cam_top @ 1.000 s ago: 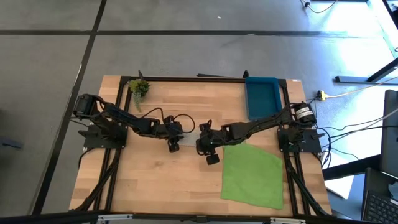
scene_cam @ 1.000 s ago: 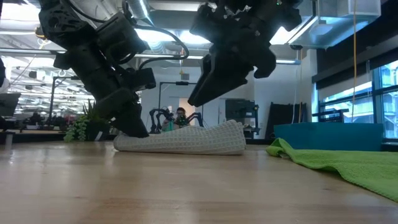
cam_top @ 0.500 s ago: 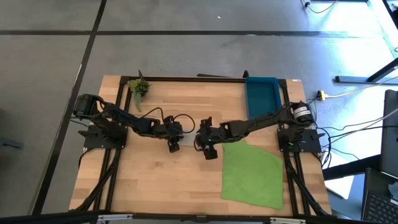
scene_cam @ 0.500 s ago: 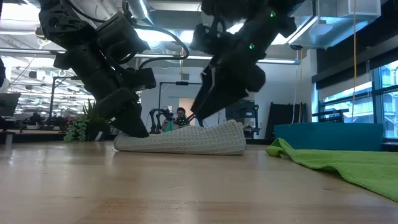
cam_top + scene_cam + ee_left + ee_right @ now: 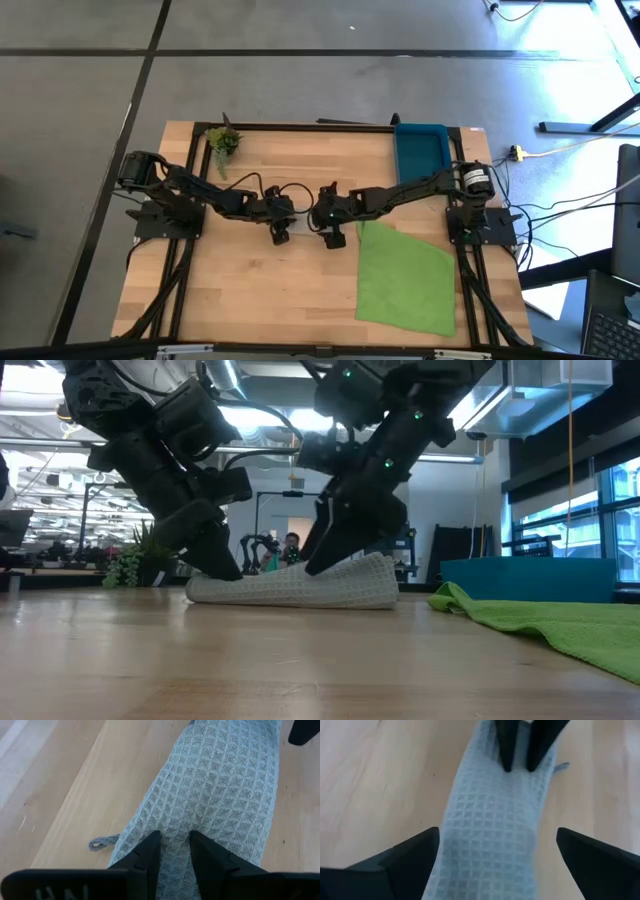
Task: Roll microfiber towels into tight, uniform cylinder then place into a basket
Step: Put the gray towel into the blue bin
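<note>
we see the grey towel (image 5: 300, 586), rolled into a long low bundle, lying near the middle of the wooden table (image 5: 250, 290), with both arms meeting over it. the left gripper (image 5: 174, 851) is pinched onto one end of the grey towel, its two dark fingers (image 5: 145, 855) nearly together with a fold of waffle cloth caught between them. a small loop tag (image 5: 102, 842) sticks out from the towel's edge on that end. the right gripper (image 5: 495, 855) sits at the opposite end of the grey towel, its fingers (image 5: 400, 857) spread wide to either side of the roll, released and not gripping. the green towel (image 5: 405, 275) lies flat just beside the grey towel, toward the right arm's base, one corner reaching close to the table's near edge. the blue basket (image 5: 420, 152) stands well apart from the grey towel, at the far right corner. bare wood stays open on the grey towel's near side. a plant sprig (image 5: 223, 141) rests at the far left corner.
</note>
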Robot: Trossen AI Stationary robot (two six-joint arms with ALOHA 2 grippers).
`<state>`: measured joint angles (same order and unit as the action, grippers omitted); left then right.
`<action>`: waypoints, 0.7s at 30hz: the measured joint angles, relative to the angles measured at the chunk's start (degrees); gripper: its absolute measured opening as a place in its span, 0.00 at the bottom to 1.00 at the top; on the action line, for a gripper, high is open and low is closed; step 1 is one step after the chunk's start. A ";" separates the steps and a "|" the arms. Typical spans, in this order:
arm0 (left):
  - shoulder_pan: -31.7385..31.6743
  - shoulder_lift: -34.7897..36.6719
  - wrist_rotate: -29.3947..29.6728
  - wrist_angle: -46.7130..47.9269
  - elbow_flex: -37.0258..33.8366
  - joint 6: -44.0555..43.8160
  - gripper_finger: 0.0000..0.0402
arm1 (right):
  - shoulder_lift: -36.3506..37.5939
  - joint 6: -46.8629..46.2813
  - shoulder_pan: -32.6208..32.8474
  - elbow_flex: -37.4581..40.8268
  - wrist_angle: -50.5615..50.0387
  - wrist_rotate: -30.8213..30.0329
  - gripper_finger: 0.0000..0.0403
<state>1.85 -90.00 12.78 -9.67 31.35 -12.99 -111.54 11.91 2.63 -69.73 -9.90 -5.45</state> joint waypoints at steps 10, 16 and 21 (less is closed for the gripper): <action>0.02 0.00 0.00 -0.06 0.00 0.00 0.24 | -3.29 -0.62 -2.59 0.00 2.93 4.29 0.99; 0.04 0.00 -0.02 -0.09 0.00 0.00 0.24 | -5.70 -2.66 -3.80 -0.07 3.23 9.35 0.99; 0.04 0.00 0.00 -0.07 0.00 0.00 0.24 | -8.02 -2.61 -4.56 -0.33 4.56 11.92 0.99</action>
<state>1.89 -90.00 12.78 -9.74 31.35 -12.99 -119.56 9.30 -1.93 -70.06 -5.34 6.47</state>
